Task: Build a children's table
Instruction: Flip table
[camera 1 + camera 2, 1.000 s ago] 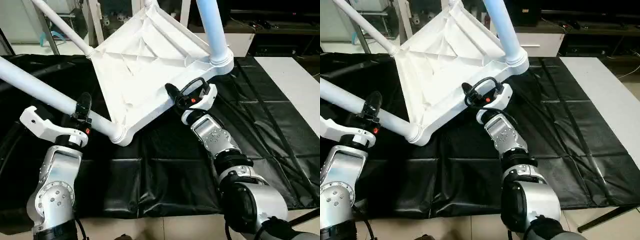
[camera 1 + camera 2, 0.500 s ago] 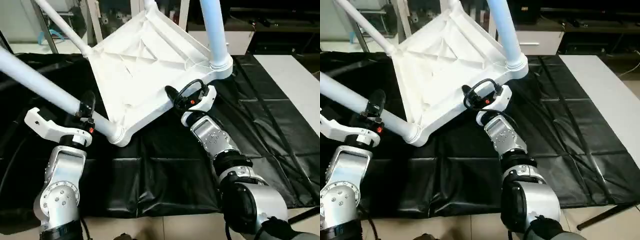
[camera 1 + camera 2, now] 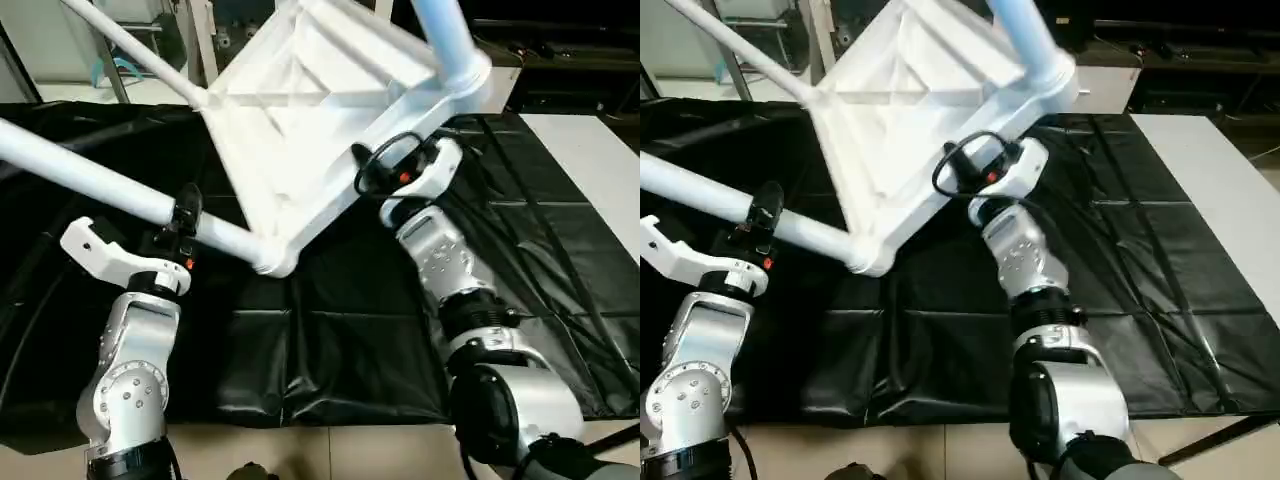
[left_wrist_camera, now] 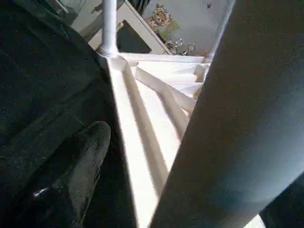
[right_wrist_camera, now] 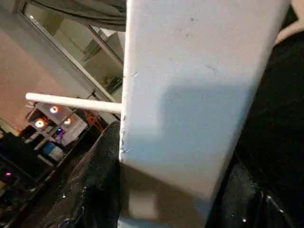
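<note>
The white plastic tabletop (image 3: 300, 130) is tilted up on edge, ribbed underside showing, its lowest corner socket (image 3: 272, 262) just above the black cover. White tube legs stick out toward nine (image 3: 90, 175), eleven (image 3: 130, 45) and one o'clock (image 3: 445, 35).

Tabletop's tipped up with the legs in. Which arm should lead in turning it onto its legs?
Right, probably. The right gripper is clamped on the edge of the tabletop, so it controls the tilt. The left gripper sits at a leg with its fingers wide open, gripping nothing.
</note>
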